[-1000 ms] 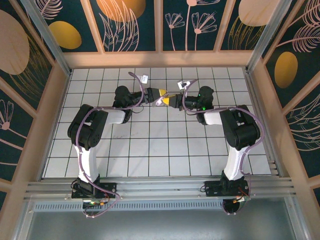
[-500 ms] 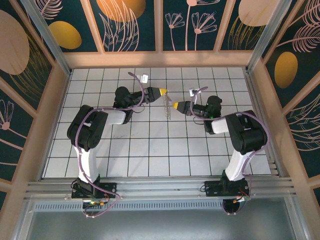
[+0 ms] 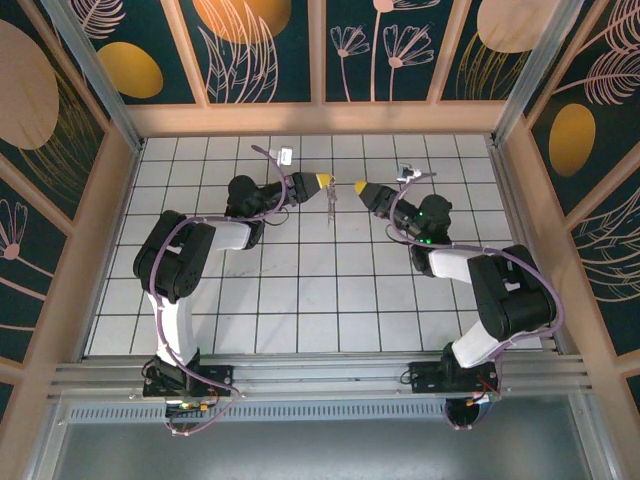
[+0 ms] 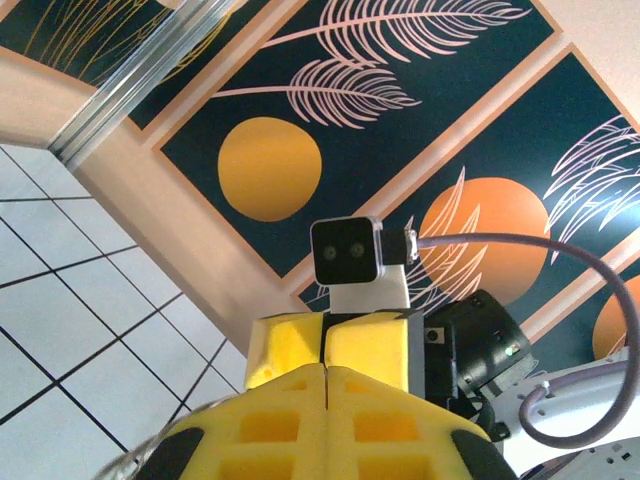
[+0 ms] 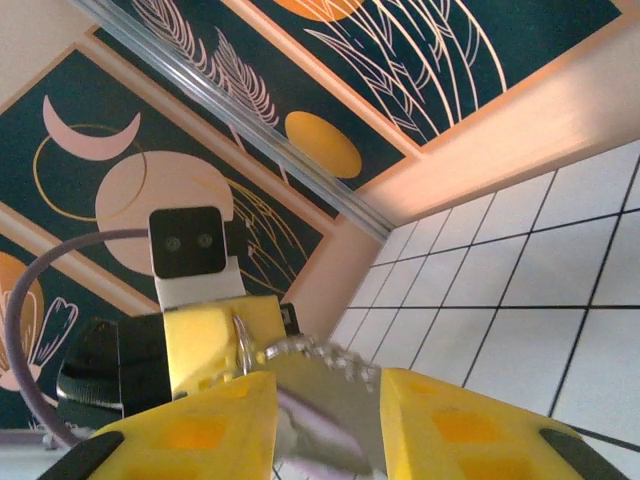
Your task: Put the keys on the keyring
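White-tiled tabletop [image 3: 300, 290] with dark grid lines, boxed in by pale wooden framing and dark teal wall panels [image 3: 250, 50] printed with orange discs and pale leaf outlines. Grooved metal rail [image 3: 320, 372] along the near edge, by the arm bases. Left gripper [image 3: 322, 181] up over the far tiles, jaws closed on the keyring [image 3: 330, 205], thin loop dangling below the yellow tips. Right gripper [image 3: 360, 187] facing it, near but apart, jaws parted. Blurred silvery-lilac shape [image 5: 325, 425] in that gap in the right wrist view, too blurred to name, contact impossible to judge.
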Robot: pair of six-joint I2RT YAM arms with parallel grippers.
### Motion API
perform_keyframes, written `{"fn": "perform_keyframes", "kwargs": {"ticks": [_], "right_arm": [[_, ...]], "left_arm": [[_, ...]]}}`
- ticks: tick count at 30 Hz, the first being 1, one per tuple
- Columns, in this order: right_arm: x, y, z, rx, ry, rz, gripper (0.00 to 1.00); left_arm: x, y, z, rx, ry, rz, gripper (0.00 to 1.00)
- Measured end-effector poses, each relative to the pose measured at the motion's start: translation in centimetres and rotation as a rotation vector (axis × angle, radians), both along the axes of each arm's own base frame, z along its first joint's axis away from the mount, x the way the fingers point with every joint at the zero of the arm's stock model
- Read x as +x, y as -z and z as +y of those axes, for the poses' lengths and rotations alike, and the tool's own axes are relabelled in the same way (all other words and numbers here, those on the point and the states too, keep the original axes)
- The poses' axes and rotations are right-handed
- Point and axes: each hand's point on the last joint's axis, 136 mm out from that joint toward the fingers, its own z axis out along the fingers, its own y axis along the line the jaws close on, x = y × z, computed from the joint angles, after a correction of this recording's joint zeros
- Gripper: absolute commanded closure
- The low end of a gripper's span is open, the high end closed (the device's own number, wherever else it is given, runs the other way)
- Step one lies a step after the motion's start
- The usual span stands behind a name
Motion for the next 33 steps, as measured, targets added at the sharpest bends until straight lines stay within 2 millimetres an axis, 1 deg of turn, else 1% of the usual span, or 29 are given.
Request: {"fn": "perform_keyframes", "kwargs": {"ticks": [4, 6, 9, 12, 14, 16, 17, 19, 20, 29, 33], "right_arm": [[0.7, -1.5, 2.2, 0.006, -0.004, -0.010, 0.70], [1.1, -1.8, 3.2, 0.008, -0.011, -0.011, 0.72], [1.6, -1.0, 4.7, 0.004, -0.024, 0.009, 0.76], [2.0, -0.2, 5.3, 0.004, -0.020, 0.021, 0.78], [2.1, 0.0, 5.4, 0.010, -0.015, 0.025, 0.82], [2.1, 0.0, 5.5, 0.021, -0.015, 0.020, 0.83], [2.1, -0.1, 5.5, 0.023, -0.015, 0.016, 0.81], [2.0, -0.2, 5.5, 0.027, -0.015, 0.010, 0.73], [2.0, -0.2, 5.4, 0.027, -0.014, 0.009, 0.72], [1.1, 0.4, 4.9, 0.045, -0.012, -0.004, 0.71], [0.3, 1.2, 4.5, 0.056, -0.014, 0.006, 0.68]], "left_arm": [[0.0, 0.0, 0.0, -0.002, 0.001, 0.002, 1.00], [0.0, -0.1, 0.0, -0.004, 0.001, -0.001, 1.00], [-0.1, -0.1, 0.0, -0.006, 0.001, 0.000, 1.00], [0.2, 0.5, 0.4, 0.000, -0.011, 0.023, 1.00], [0.3, 0.7, 0.5, 0.005, -0.016, 0.035, 1.00], [0.4, 0.8, 0.5, 0.005, -0.019, 0.040, 1.00], [0.4, 0.8, 0.5, 0.005, -0.019, 0.040, 1.00], [0.4, 0.8, 0.5, 0.004, -0.018, 0.040, 1.00], [0.4, 0.7, 0.5, 0.003, -0.017, 0.038, 1.00], [-0.2, 0.8, 0.2, 0.010, 0.014, 0.036, 1.00], [-0.4, 0.8, 0.1, 0.012, 0.023, 0.036, 1.00]]}}
